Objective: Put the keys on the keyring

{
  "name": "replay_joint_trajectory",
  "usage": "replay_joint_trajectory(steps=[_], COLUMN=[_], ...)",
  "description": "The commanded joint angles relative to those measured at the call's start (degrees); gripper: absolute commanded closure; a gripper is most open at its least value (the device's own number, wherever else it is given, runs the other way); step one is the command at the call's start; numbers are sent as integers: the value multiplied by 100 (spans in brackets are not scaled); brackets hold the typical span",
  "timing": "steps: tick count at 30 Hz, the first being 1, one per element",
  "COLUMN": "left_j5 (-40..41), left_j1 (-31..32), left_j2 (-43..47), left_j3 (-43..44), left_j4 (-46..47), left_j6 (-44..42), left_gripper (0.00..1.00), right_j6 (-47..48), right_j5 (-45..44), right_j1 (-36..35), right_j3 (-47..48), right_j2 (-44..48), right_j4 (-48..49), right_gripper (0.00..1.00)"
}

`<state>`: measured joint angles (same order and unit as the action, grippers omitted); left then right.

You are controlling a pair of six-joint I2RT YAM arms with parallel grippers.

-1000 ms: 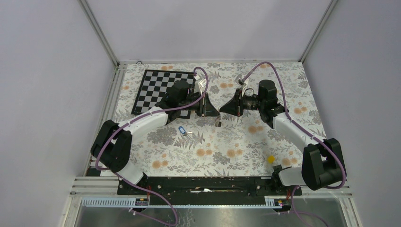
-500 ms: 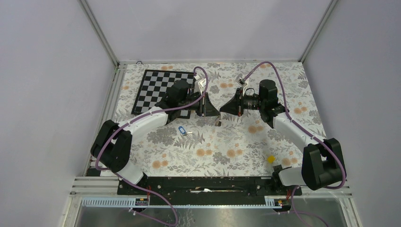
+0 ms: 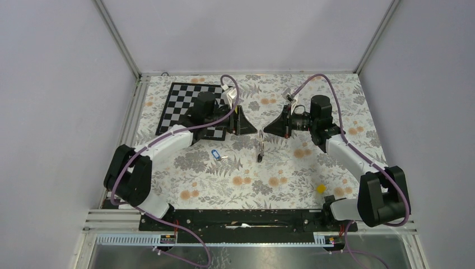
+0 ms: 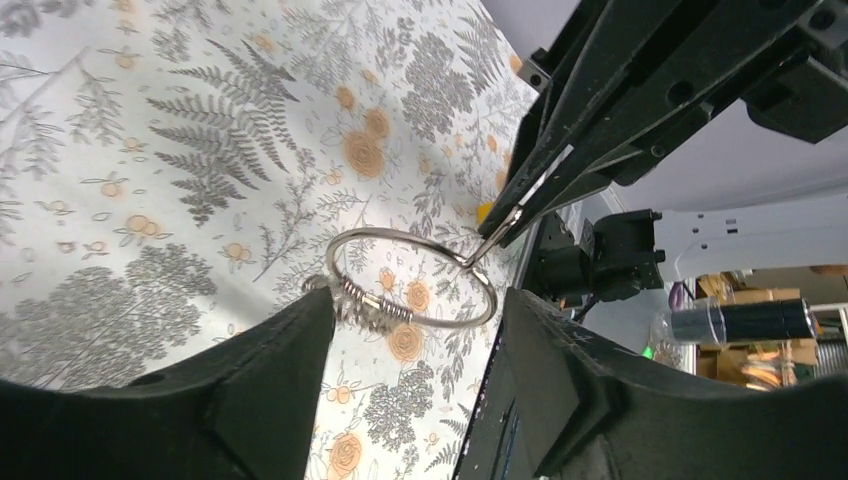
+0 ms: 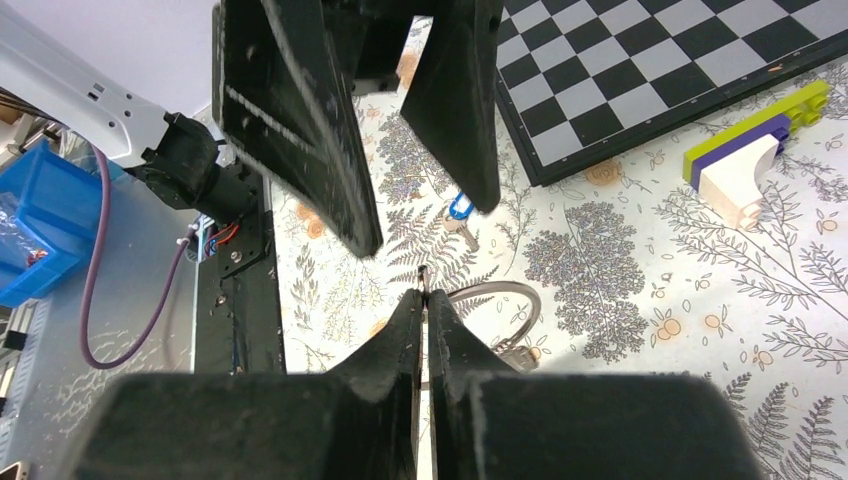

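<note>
Silvery keyring point(image 4: 378, 304) pinched in right gripper point(image 5: 424, 296); left gripper point(image 4: 414, 298) gapes wide.

We find no writing, label, brand, number or sign that we can read in any view. The black-and-white chequered board point(image 3: 179, 101) bears only plain squares, and the floral-printed surface point(image 3: 280, 168) under it bears only ferns and blossoms.
</note>
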<state>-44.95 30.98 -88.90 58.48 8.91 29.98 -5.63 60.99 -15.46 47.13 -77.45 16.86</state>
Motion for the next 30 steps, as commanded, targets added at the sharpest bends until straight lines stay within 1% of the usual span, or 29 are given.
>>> replay_joint_trajectory(steps=[1, 2, 5, 8, 10, 14, 17, 19, 21, 25, 27, 30], left_j5=[160, 196, 337, 349, 234, 190, 259, 540, 651, 410, 483, 605], left_j1=[-309, -372, -532, -776, -1050, -1547, -1886, -2055, -2235, -2528, -2576, -2588], left_j2=[431, 464, 552, 606, 624, 756, 1017, 1243, 1445, 1735, 1850, 1955], left_j3=[6, 29, 341, 708, 931, 1104, 876, 715, 544, 403, 366, 322], left_j4=[13, -38, -629, -1241, -1633, -2022, -2073, -2256, -2465, -3092, -3541, -4115], left_j6=[-366, -478, -1078, -1611, -1945, -2044, -1992, -2081, -2363, -2884, -3174, -3914], left_gripper=[30, 27, 17, 11, 1, 1, 1, 1, 1, 1, 1, 1], right_j6=[298, 354, 529, 817, 879, 1014, 1019, 1028, 1005, 997, 987, 928], right_j5=[161, 167, 176, 169, 144, 77, -3, -8, 6, -27, -51, -1], right_j1=[86, 93, 104, 104, 113, 130, 145, 149, 149, 170, 190, 230], right_j3=[50, 62, 119, 189, 208, 226, 155, 103, 34, -207, -316, -316], right_j2=[316, 338, 410, 514, 602, 799, 948, 1008, 1071, 1256, 1343, 1368], right_j4=[-30, -91, -354, -662, -765, -996, -999, -977, -925, -734, -627, -625], right_gripper=[100, 100, 100, 100, 100, 100, 100, 100, 100, 100, 100, 100])
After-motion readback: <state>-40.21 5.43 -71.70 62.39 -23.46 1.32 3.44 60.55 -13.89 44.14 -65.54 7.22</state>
